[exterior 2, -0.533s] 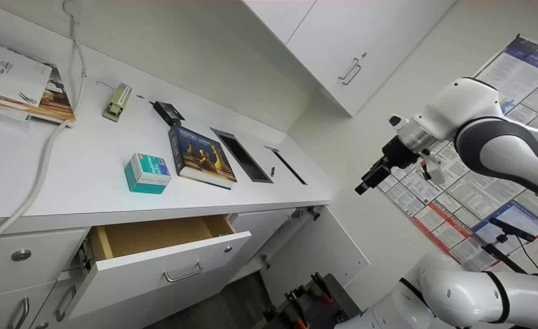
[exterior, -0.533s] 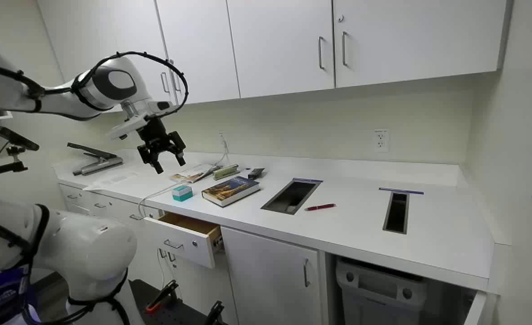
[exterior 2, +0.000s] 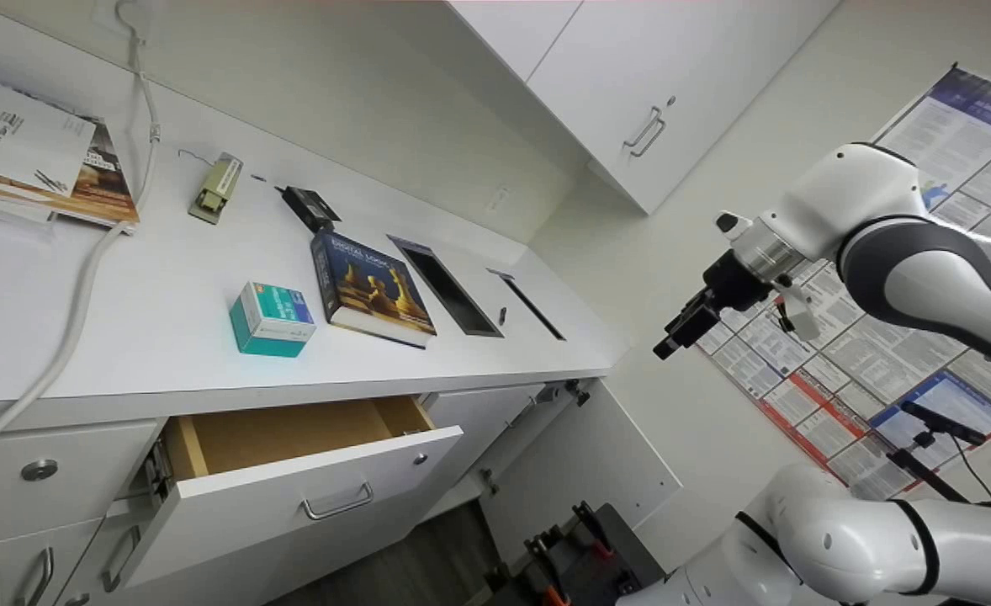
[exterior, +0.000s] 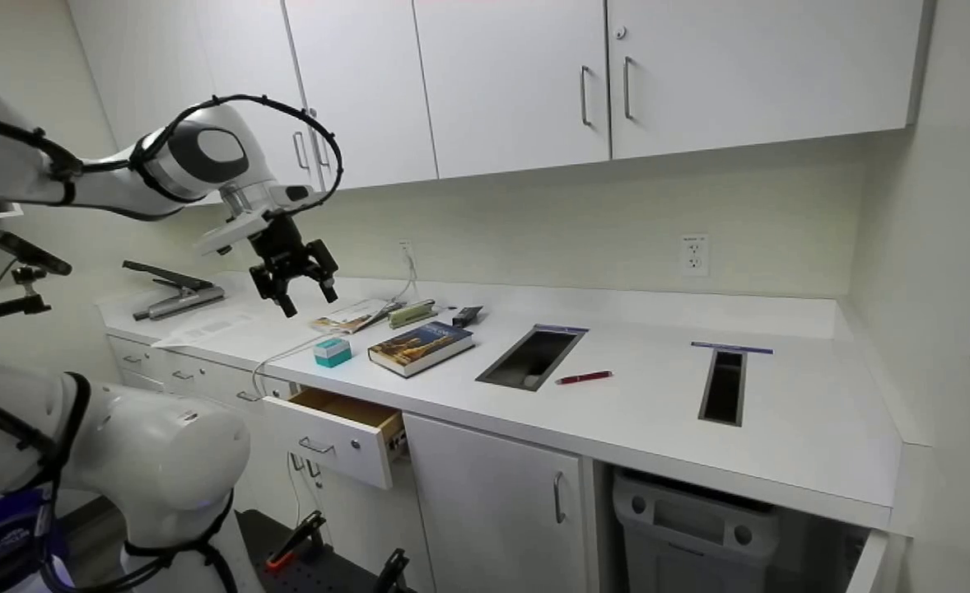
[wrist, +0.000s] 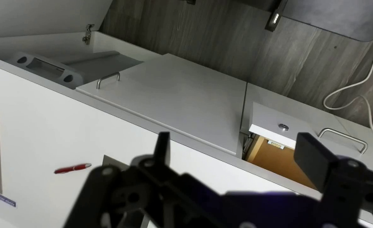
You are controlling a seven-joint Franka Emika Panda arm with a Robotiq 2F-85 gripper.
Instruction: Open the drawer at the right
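Observation:
The drawer has a flat white front, a round lock and tan wood sides. It stands pulled out from under the counter in both exterior views. Its silver bar handle is free, with nothing on it. In the wrist view the drawer front and part of its brown inside show at the right, partly hidden behind a finger. My gripper is open, with nothing between its fingers. It hangs in the air above the counter, apart from the drawer, as an exterior view also shows.
On the counter lie a book, a teal box, a green stapler and a red pen. Two slots are cut into it. A cabinet door stands open beside a grey bin.

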